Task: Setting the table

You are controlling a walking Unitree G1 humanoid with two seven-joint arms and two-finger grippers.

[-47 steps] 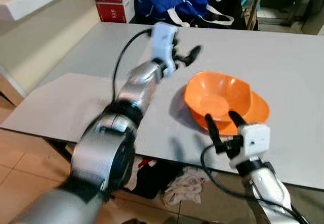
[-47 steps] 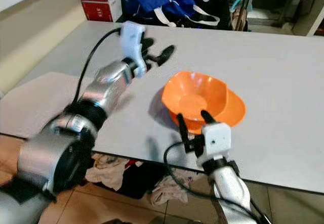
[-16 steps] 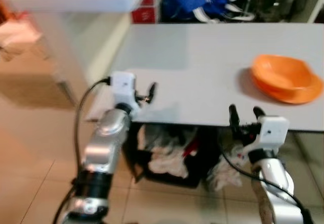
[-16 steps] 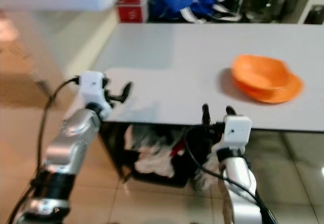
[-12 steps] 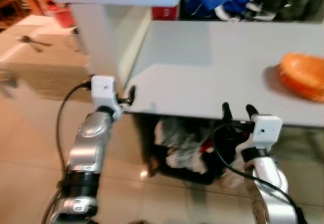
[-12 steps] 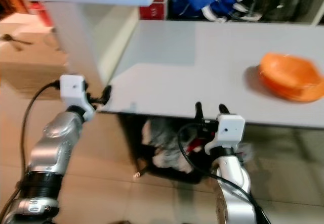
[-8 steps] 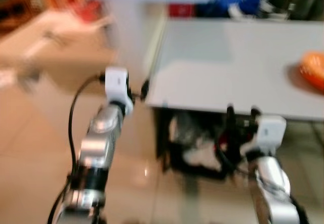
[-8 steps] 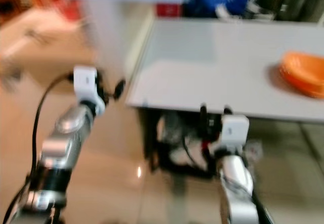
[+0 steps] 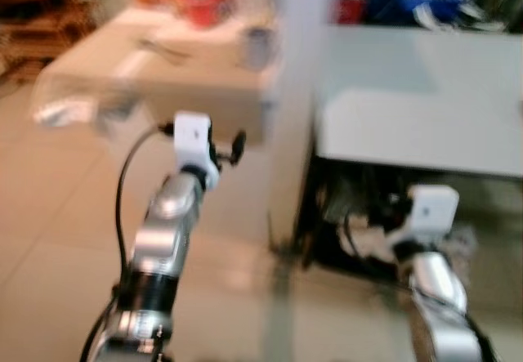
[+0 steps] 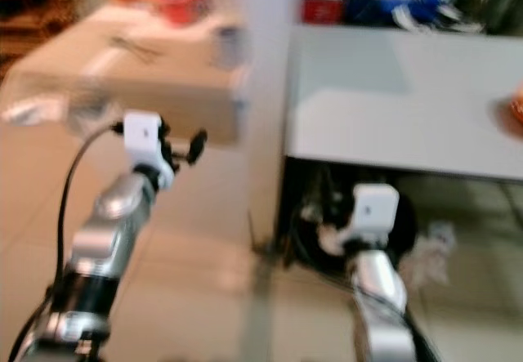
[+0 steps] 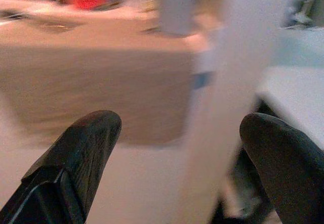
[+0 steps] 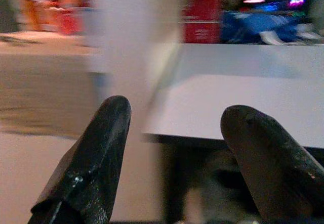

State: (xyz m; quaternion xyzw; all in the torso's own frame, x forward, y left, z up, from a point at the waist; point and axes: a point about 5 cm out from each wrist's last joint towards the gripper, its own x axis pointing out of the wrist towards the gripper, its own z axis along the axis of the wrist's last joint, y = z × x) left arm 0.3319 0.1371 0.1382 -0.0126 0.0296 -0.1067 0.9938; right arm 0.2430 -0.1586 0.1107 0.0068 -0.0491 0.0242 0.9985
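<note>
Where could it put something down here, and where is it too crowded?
The grey table is mostly bare from its near edge back to the blue bag. The beige counter is bare at the front; a grey cup and red things crowd its back. Clutter sits under the table. Both grippers are open, holding nothing.

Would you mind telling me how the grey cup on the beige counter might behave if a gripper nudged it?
The cup looks upright and taller than wide, so a high push would probably tip it. It stands near the counter edge, so it might slide off. Blur hides its material and weight.
</note>
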